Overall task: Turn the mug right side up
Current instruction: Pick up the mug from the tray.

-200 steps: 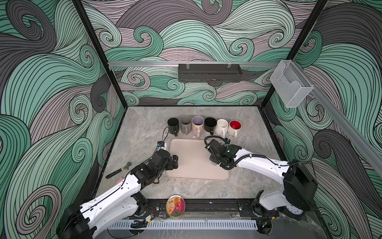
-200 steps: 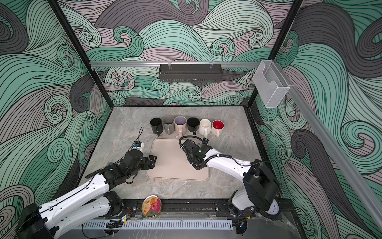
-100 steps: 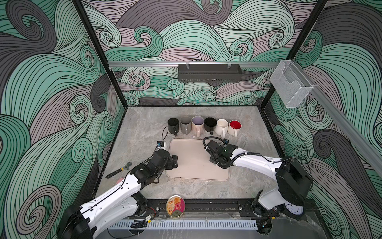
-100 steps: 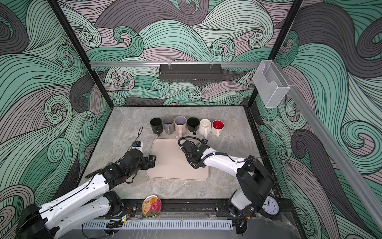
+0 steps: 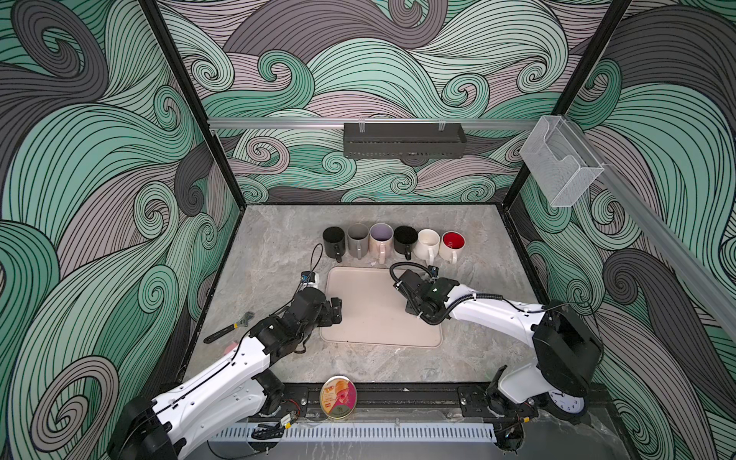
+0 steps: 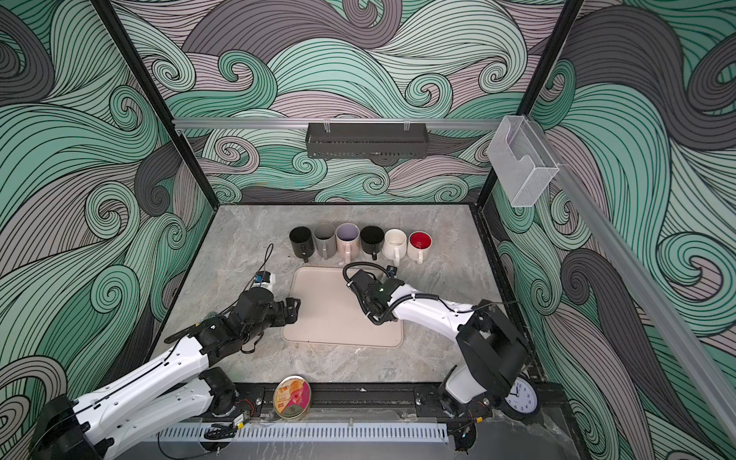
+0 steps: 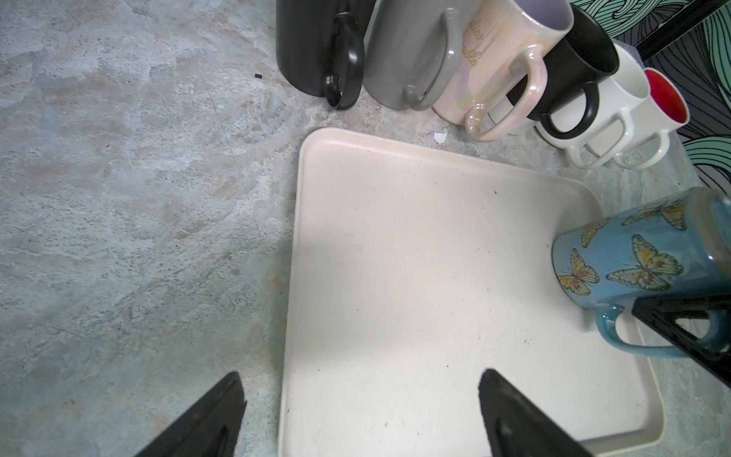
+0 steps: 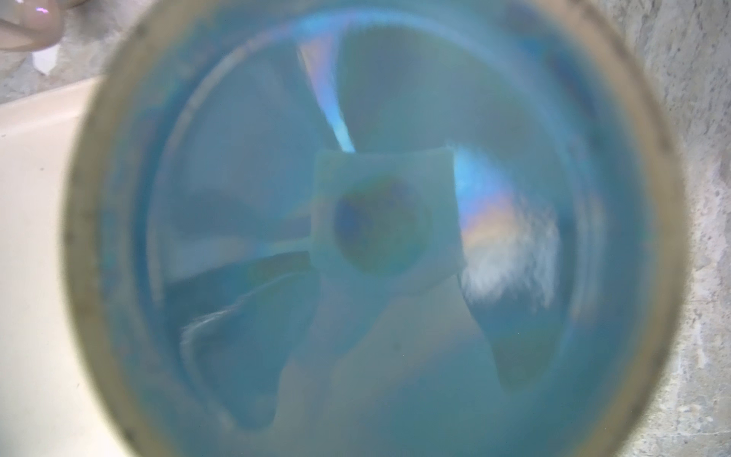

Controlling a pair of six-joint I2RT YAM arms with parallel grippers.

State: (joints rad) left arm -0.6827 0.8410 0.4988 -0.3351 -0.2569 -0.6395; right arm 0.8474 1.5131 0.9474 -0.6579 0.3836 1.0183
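- Blue butterfly mug [image 7: 625,253]: mouth-down on the beige tray [image 7: 395,237], at the tray corner nearest the white and red mugs. The left wrist view shows its unglazed foot ring uppermost and its handle sticking out to the side. In both top views the arm hides it.
- Right gripper [image 5: 416,294]: just right of centre frame in a top view, directly above that tray corner and pointing down. The right wrist camera looks straight onto the mug's glazed blue base [image 8: 379,225], which nearly fills the frame.
- Right grip: one black finger crosses the handle loop in the left wrist view; the other finger is out of sight. I cannot tell whether the jaws are pressed onto the handle or only closing around it.
- Why the handle: probably because it gives a narrow bar to pinch, where the body looks too wide to span. It also gives a lever for rolling the mug over.
- Left gripper [image 7: 356,415]: fingers spread wide, holding nothing, low over the tray's left edge, with the worktop [image 7: 118,198] under one finger. It looks parked, clear of the swing yet near enough to steady the tray.
- Row of upright mugs [image 5: 381,239]: upper centre of frame, just beyond the tray, handles toward it. This is likely where the mug goes.
- Progress: inversion not yet done.
- Risk: the handle may slip in the pinch, or the mug may clip the nearby row.
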